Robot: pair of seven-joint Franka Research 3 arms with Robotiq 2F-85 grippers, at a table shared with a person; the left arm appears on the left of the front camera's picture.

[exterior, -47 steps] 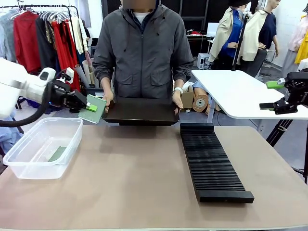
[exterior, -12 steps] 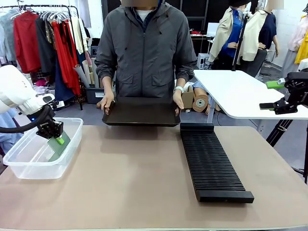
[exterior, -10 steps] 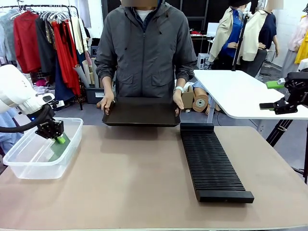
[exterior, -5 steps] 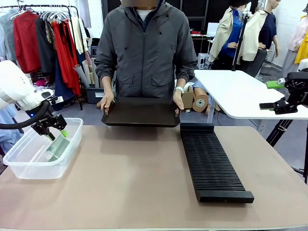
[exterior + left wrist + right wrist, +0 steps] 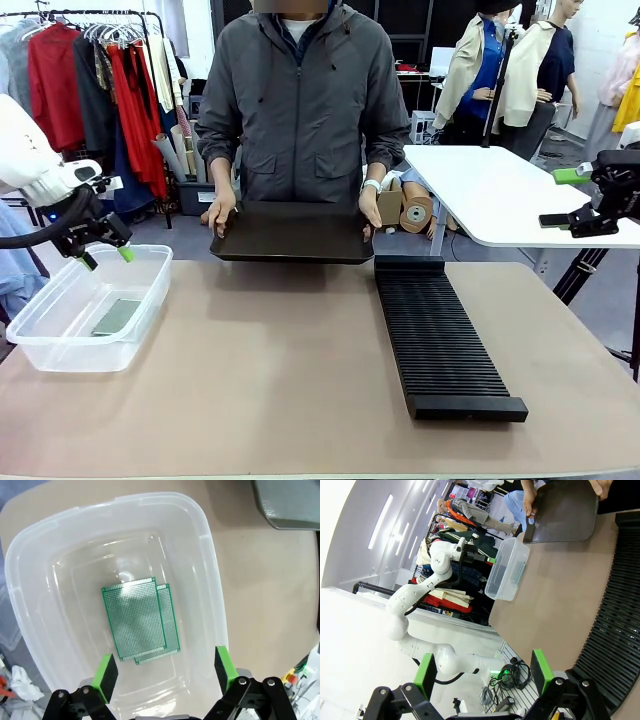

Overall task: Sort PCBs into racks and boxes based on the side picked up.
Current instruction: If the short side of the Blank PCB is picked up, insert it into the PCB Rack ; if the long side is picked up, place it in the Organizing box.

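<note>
Left wrist view, PCBs [image 5: 142,619]: two green boards flat on the floor of the clear box [image 5: 210,580], one overlapping the other, slightly offset.
Box: on the table's [image 5: 300,380] left part, toward the far corner; rim just below the left gripper [image 5: 100,258].
Left gripper: raised over the box, green pads wide apart, holding nothing.
Rack [image 5: 440,340]: long, black, slotted, lying on the table's right half, well apart from the box.
Tray [image 5: 292,232]: flat, black, held level at the far edge by the person's two hands [image 5: 222,210].
Right gripper [image 5: 575,195]: up at the right, off the table, pads spread in the right wrist view, nothing between them.
</note>
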